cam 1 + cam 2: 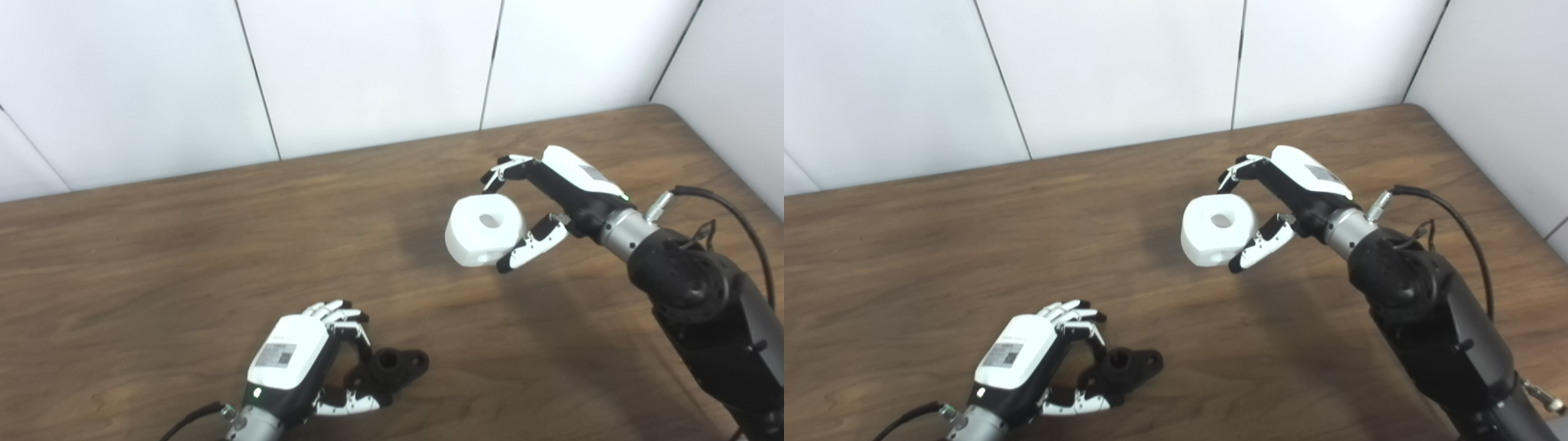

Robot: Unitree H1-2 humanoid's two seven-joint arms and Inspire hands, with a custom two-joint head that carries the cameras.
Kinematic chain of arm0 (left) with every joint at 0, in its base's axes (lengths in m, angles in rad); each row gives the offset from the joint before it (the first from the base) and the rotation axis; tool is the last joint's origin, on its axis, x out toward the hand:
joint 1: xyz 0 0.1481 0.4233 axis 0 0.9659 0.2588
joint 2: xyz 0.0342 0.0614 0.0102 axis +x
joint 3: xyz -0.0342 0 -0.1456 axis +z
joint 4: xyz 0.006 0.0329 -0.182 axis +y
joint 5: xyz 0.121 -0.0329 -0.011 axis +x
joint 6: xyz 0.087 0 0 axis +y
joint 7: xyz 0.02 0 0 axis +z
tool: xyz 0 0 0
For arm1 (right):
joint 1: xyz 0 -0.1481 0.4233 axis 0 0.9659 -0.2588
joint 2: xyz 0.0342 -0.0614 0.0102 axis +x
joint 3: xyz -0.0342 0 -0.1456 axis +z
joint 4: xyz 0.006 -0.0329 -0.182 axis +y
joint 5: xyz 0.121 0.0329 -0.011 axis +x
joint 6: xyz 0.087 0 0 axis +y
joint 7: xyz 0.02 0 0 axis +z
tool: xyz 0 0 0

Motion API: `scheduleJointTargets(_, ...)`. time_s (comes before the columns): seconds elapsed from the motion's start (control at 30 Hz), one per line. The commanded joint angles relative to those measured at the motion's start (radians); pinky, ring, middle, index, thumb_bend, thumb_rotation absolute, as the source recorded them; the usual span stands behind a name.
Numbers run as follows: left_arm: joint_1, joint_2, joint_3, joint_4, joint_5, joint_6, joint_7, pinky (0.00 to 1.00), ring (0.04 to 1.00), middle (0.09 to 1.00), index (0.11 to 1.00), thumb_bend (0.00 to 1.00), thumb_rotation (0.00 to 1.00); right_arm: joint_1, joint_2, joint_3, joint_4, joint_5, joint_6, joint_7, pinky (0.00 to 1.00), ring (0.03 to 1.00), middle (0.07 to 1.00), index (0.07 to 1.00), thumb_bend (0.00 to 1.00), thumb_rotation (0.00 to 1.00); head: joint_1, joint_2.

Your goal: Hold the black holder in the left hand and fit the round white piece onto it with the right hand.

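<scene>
Bench [184, 245]: brown wood grain, running under both of my arms, with white wall panels [367, 67] behind its far edge and along its right side.
Right arm [704, 306]: black and bulky, coming in from the lower right, a dark cable [729, 208] looping above the wrist.
Left hand [306, 361]: low at the near edge of the bench, white back turned up with a printed label on it, fingers and thumb curled around the black holder.
Right hand [551, 196]: raised over the right half of the bench, fingers [505, 168] arched over the far side of the round white piece and thumb [530, 245] pressed against its near side, so I am clamped on it.
Round white piece [484, 231]: thick and rounded, a hole through its top face and a smaller one in its side, held off the bench with its shadow on the wood to the left; well apart from the holder.
Black holder [392, 366]: small dark part with a raised round collar and a flat eared flange pointing right; it sits in my left hand's grip, low at the bench. Whether it touches the wood I cannot tell.
</scene>
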Motion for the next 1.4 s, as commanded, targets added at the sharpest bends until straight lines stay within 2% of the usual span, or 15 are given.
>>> scheduleJointTargets(0.0,-0.007,0.001,-0.010,0.016,0.043,0.019,-0.020,0.88,0.882,0.798,0.487,0.52,0.05,-0.011,0.009,-0.016,-0.072,-0.014,0.001,0.032,0.83,0.915,0.788,0.482,0.53,0.14,0.001,0.003)
scheduleJointTargets(0.3,-0.015,-0.004,-0.019,0.009,0.052,0.031,-0.028,0.88,0.877,0.794,0.486,0.52,0.05,0.042,0.115,-0.024,-0.192,-0.042,0.001,0.197,0.84,0.921,0.783,0.481,0.53,0.14,0.010,0.018)
scheduleJointTargets(0.6,-0.025,-0.010,-0.029,0.003,0.063,0.048,-0.044,0.88,0.876,0.794,0.486,0.52,0.05,0.053,0.202,0.002,-0.249,-0.093,0.000,0.279,0.84,0.917,0.783,0.481,0.53,0.14,0.020,0.030)
scheduleJointTargets(0.83,-0.032,-0.016,-0.037,0.000,0.075,0.062,-0.058,0.89,0.879,0.796,0.486,0.52,0.05,0.070,0.227,0.061,-0.234,-0.110,-0.008,0.256,0.80,0.926,0.779,0.481,0.53,0.14,0.027,0.033)
scheduleJointTargets(1.37,-0.033,-0.032,-0.043,-0.008,0.087,0.077,-0.074,0.89,0.881,0.798,0.486,0.52,0.05,0.096,0.238,0.113,-0.179,-0.088,-0.022,0.198,0.82,0.927,0.780,0.481,0.53,0.14,0.043,0.042)
